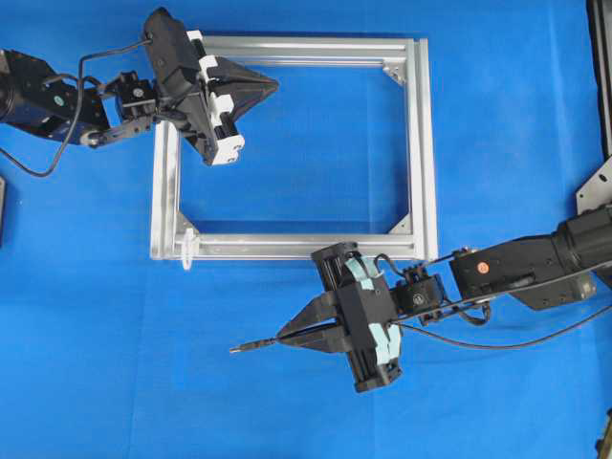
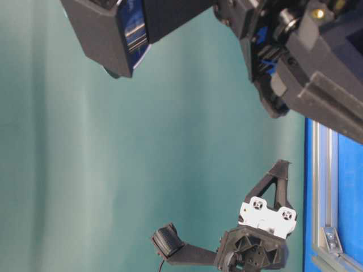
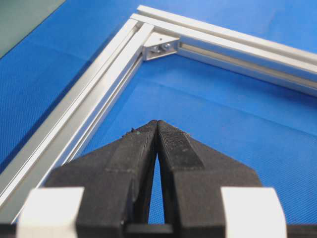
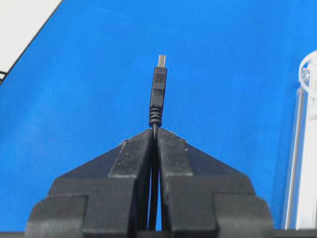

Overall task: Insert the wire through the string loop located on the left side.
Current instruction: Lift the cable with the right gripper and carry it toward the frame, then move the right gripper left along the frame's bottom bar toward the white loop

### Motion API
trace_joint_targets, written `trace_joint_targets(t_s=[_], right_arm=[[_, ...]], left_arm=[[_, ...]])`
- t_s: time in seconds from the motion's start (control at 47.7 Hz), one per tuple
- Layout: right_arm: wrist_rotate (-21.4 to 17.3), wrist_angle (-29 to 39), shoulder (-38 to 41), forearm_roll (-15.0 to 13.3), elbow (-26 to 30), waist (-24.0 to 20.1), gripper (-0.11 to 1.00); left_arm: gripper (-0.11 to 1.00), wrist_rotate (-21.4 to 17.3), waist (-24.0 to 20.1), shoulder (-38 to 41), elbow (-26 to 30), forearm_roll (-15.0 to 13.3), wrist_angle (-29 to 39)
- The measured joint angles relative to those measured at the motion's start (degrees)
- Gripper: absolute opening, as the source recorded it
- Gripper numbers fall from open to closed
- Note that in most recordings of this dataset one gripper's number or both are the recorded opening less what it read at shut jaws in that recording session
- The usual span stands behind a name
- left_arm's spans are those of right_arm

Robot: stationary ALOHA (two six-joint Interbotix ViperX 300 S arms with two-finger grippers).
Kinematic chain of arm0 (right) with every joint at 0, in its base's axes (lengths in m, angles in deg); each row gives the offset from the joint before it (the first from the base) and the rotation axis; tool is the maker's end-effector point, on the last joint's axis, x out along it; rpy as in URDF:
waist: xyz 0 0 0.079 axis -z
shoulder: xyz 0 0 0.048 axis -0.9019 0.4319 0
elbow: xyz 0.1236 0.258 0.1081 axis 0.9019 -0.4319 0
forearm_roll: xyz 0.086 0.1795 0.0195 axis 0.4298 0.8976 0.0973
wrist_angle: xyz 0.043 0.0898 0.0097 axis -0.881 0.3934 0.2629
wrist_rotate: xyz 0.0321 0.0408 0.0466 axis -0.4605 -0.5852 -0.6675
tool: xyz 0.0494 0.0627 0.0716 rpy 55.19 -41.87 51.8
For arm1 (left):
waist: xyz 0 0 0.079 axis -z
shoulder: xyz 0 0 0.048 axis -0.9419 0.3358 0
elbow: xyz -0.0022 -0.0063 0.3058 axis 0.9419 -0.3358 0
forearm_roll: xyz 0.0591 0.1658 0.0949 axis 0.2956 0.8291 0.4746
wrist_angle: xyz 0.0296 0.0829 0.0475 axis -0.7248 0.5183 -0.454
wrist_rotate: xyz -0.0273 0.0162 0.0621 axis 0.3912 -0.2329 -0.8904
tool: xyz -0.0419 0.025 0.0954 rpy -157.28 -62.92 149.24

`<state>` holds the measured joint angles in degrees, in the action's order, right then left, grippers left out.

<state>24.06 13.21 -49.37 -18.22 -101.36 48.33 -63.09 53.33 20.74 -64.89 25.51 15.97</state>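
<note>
Clamping the wire (image 4: pixel 158 96) just behind its plug, the right gripper (image 4: pixel 154 136) fills the bottom of the right wrist view, its jaws pressed together on the thin black cable so that the slim plug juts straight ahead with its metallic tip leading. Beyond it, at the right edge of that view, the string loop (image 4: pixel 306 74) shows as a pale translucent ring, ahead of the plug and off to the right. Seen from overhead, the right gripper (image 1: pixel 285 337) sits in the lower middle of the picture, the wire (image 1: pixel 251 348) pointing left with its long axis roughly level, while the string loop (image 1: pixel 186 251) stands out from the lower left corner of the aluminium frame (image 1: pixel 419 143), up and to the left of the plug tip and near it, not touching. The right arm is by far the nearer to the loop. Farther off, at the upper left of the overhead view, the left gripper (image 1: pixel 268 88) hangs over the frame's top left corner, its jaws closed on nothing, well apart from the loop.
</note>
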Motion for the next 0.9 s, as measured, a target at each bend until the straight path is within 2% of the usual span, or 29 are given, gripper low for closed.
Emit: trace_joint_targets(t_s=[0.336, 0.902], right_arm=[[0.00, -0.09, 0.00, 0.00, -0.70, 1.14, 0.00], [0.26, -1.32, -1.05, 0.00, -4.92, 10.63, 0.00]], left_arm=[[0.00, 0.00, 0.00, 0.00, 0.00, 0.09, 0.00], [0.00, 0.00, 0.00, 0.00, 0.00, 0.09, 0.00]])
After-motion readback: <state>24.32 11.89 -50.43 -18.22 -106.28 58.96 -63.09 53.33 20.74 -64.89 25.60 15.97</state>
